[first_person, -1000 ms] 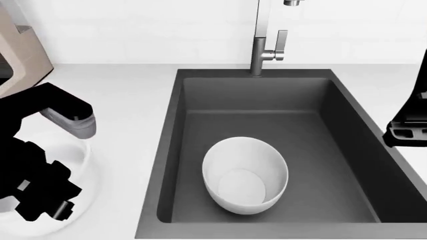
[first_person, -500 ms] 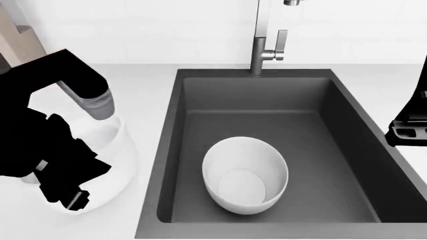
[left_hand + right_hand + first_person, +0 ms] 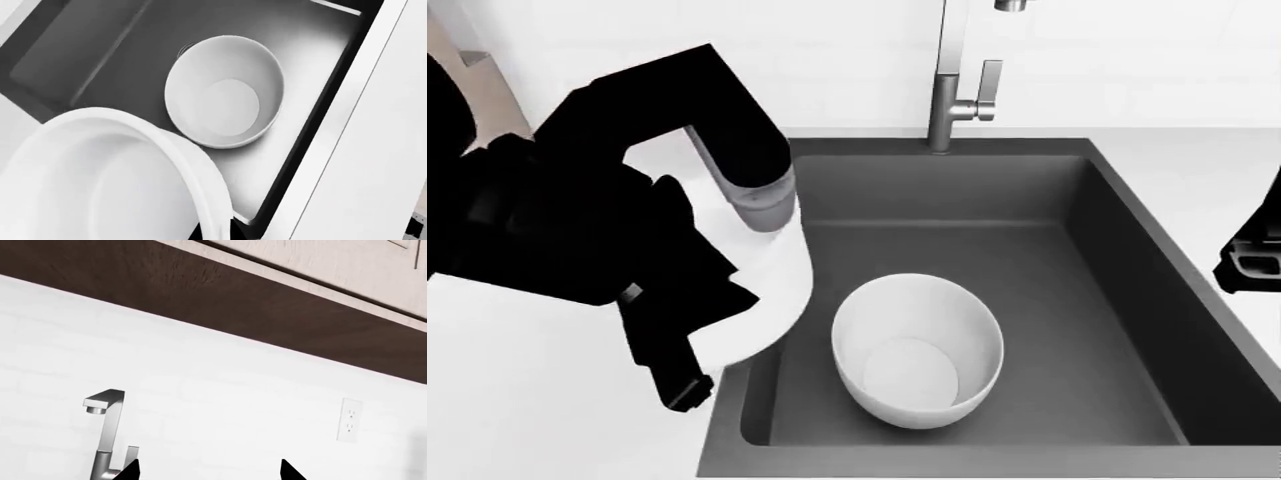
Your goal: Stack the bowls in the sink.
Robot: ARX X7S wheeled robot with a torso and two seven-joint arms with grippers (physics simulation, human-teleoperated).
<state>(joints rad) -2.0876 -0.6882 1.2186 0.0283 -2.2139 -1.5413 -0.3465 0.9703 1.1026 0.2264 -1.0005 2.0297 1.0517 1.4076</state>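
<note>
One white bowl (image 3: 917, 350) is seen resting in the sink (image 3: 1121, 230) while the second bowl (image 3: 100, 180) — held by the left claw (image 3: 681, 375) — is carried over the rim, unstacked.

Head and left wrist views share the sink (image 3: 1121, 260).

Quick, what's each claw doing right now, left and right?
Left claw: closed on the wider white bowl, carrying it over the sink edge.
Right claw: open, holding nothing.
</note>
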